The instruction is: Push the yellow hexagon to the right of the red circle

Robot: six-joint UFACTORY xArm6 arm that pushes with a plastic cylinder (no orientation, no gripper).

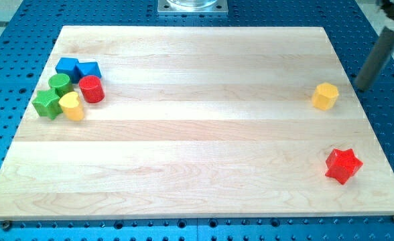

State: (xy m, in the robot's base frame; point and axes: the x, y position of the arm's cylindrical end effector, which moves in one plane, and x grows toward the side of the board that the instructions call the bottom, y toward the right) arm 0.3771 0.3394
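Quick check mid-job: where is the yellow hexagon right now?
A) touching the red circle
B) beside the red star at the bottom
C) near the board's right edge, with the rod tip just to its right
C: the yellow hexagon sits far right, my tip just beyond it, and the red circle is in the far-left cluster.

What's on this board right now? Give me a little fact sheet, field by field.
board: wooden board on a blue perforated table
my tip: at the view's right, just right of the yellow hexagon, apart from it
red circle: in the cluster at the view's upper left
cluster neighbours: two blue blocks, green circle, green star, yellow heart
red star: alone at lower right
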